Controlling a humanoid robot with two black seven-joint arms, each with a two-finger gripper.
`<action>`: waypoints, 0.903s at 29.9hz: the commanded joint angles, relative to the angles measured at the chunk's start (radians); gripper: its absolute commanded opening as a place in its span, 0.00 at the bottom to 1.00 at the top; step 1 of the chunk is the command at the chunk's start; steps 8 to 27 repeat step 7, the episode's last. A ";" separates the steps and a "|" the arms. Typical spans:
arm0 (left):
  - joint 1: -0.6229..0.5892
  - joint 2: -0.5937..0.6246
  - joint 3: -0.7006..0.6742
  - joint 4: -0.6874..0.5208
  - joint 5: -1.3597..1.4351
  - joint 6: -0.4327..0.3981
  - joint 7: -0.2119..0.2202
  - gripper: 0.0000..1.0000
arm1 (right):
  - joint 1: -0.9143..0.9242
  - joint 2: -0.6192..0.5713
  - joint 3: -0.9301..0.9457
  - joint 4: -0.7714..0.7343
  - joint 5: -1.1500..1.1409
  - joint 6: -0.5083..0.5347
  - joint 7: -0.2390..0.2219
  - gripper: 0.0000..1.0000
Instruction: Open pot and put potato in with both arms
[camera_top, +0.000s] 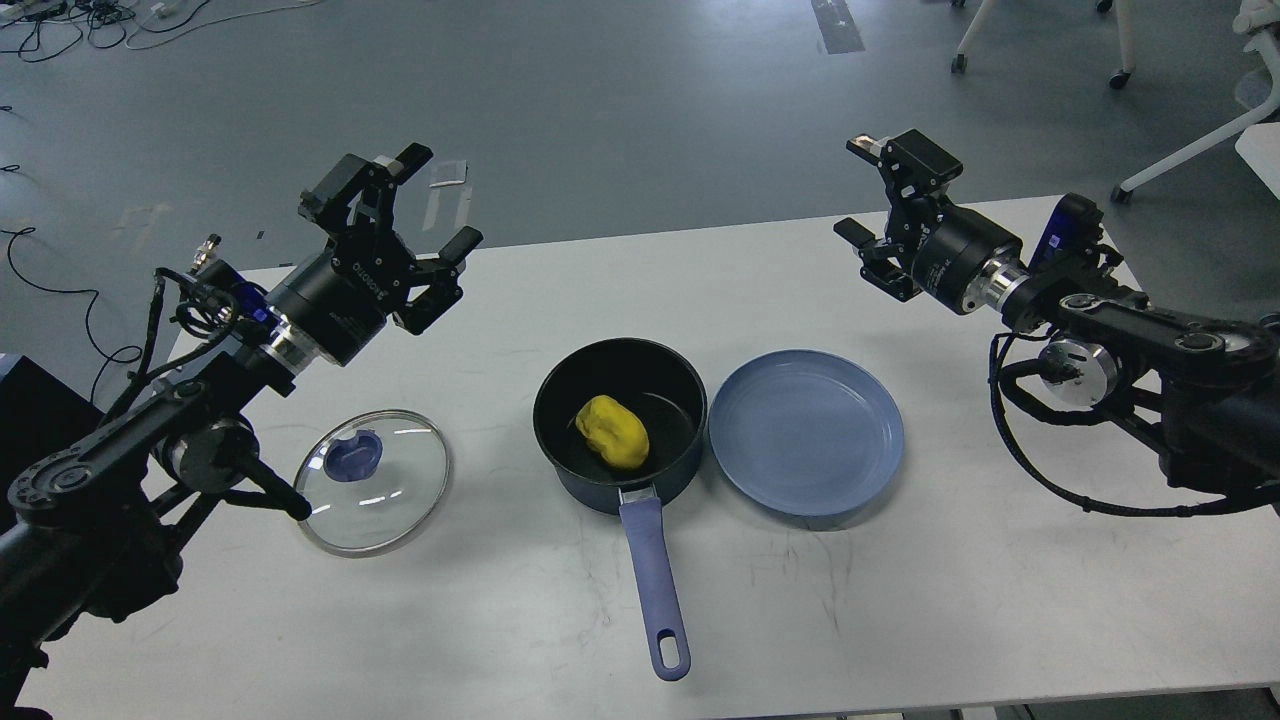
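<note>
The pot (620, 425) stood open on the white table (900, 600), between the two grippers and nearer the robot than either. The potato (612, 430) lay inside it on the black bottom, slightly toward the handle side, clear of the rim. The pot's handle (655, 580) pointed back toward the robot.

The left gripper (430, 205) hung above the table's far left part with its fingers spread wide and nothing between them. Below it and closer to the robot, the lid (372, 482) lay flat on the table, knob side up, partly hidden by the left arm's elbow. The lid sat well apart from the pot, on the left gripper's side.

The right gripper (862, 190) hung over the far right part of the table, its fingers parted and holding nothing. Below it and toward the robot lay the plate (806, 432), with nothing on it, its edge touching or just beside the pot's wall; which of the two could not be told.

Both grippers were raised well clear of the pot, the lid and the plate.
</note>
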 joint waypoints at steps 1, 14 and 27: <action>0.014 -0.033 -0.013 0.029 0.001 0.000 0.000 0.98 | -0.031 0.003 0.030 0.002 0.001 0.000 0.000 1.00; 0.016 -0.057 -0.018 0.041 0.001 0.002 0.000 0.98 | -0.043 -0.003 0.032 0.005 0.001 0.000 0.000 1.00; 0.016 -0.057 -0.018 0.041 0.001 0.002 0.000 0.98 | -0.043 -0.003 0.032 0.005 0.001 0.000 0.000 1.00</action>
